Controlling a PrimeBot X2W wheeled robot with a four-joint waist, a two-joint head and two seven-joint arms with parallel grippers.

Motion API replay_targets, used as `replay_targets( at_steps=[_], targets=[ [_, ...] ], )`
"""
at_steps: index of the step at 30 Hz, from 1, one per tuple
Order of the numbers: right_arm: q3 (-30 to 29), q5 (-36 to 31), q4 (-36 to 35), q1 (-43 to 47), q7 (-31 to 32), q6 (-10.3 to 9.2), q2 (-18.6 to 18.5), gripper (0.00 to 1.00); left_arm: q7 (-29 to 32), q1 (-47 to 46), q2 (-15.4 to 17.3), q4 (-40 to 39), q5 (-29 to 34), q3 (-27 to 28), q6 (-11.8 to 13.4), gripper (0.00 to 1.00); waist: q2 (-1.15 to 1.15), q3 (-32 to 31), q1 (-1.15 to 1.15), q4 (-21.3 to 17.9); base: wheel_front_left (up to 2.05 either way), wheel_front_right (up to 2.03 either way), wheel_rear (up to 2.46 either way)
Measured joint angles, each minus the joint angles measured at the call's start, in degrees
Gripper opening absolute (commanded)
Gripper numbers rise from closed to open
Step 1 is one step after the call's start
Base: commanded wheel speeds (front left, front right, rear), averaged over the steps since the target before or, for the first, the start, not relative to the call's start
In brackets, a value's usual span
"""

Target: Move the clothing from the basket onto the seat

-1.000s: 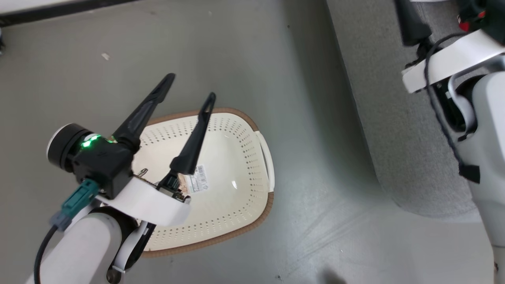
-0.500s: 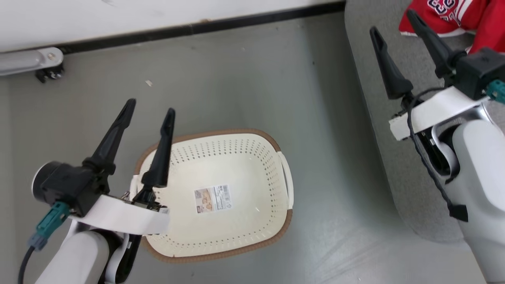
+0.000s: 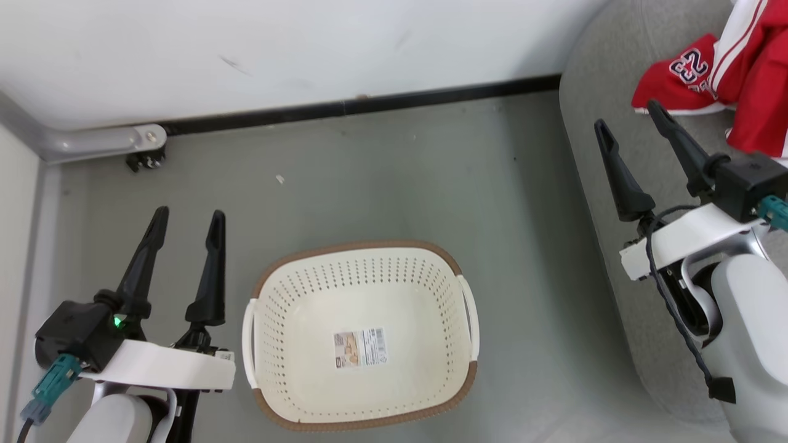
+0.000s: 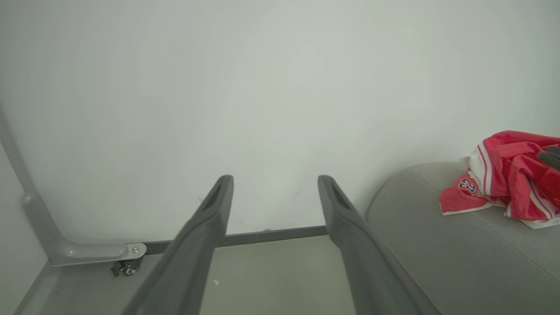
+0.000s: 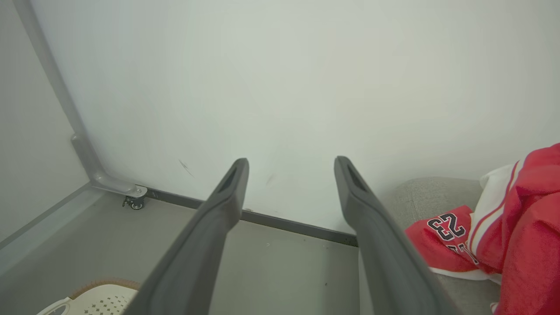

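The red clothing (image 3: 739, 80) with white stripes and a "23" print lies bunched on the grey seat (image 3: 591, 123) at the upper right; the clothing (image 4: 507, 175) and the seat (image 4: 437, 245) also appear in the left wrist view, and the clothing (image 5: 512, 227) in the right wrist view. The cream basket (image 3: 295, 381) with a brown rim stands on the floor at centre, holding nothing but a label on its bottom. My left gripper (image 3: 188, 218) hovers open left of the basket. My right gripper (image 3: 628, 117) hangs open over the seat's edge, just below the clothing.
A white wall (image 3: 308, 49) with a dark baseboard (image 3: 369, 106) runs along the back. A grey metal bracket with a small caster (image 3: 143, 159) sits at the far left of the floor. Grey floor (image 3: 400, 178) lies between basket, wall and seat.
The head camera has tilted up, bringing in the wall and more of the clothing. My left gripper has drawn away from over the basket to its left side. Both stay open.
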Motion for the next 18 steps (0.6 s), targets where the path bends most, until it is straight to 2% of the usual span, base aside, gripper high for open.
replay_targets(
  at_steps=[6, 18],
  targets=[
    [-1.3, -0.1, -4.8, 2.6, 0.0, 0.00, 0.5, 1.00, -0.8, 1.8, 0.5, 1.7, 1.1, 1.1, -0.7, 1.00, 0.00, -3.4, 0.00, 1.1, 0.00, 0.00, 0.00],
    [-4.6, -0.2, -7.9, 12.8, 0.0, 0.00, 2.1, 1.00, -0.9, 7.3, 0.2, 4.8, 2.5, 2.4, -2.0, 1.00, 0.00, -9.5, 0.00, 2.9, 0.00, 0.00, 0.00]
  ],
)
